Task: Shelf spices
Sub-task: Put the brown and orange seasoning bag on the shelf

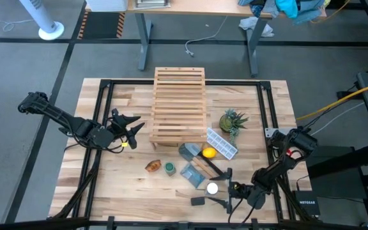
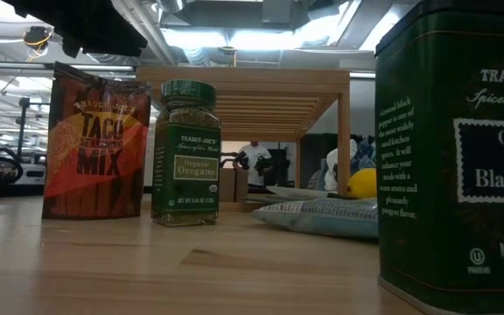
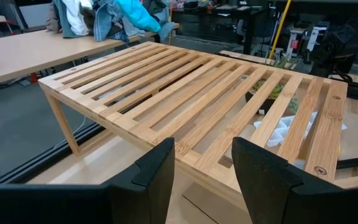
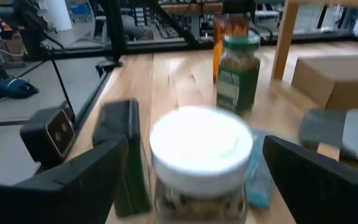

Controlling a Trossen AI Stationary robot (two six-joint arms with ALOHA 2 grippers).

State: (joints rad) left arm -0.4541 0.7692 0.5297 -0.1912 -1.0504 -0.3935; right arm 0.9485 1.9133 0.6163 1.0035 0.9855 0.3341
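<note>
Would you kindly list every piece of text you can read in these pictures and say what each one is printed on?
"TACO" and "MIX": the orange packet.
"TRADER JOE'S", "Organic Oregano": the green-lidded jar; its finer print is too small to read.
"TRADE...", "Spices of the...", "Orga... Gro... Black", "NET W...": the dark tin, cut off at the picture's edge; its side text is too small.
"NETGEAR": a black box beside the table.

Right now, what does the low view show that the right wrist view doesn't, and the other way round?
Only the low view shows the underside of the shelf's slatted top, the yellow round object, and the labels on the taco mix packet and the black pepper tin. Only the right wrist view shows the white-capped bottle standing between the right gripper's open fingers, and a cardboard box. Both show the green-lidded oregano jar, the packet behind it, and the tin.
</note>
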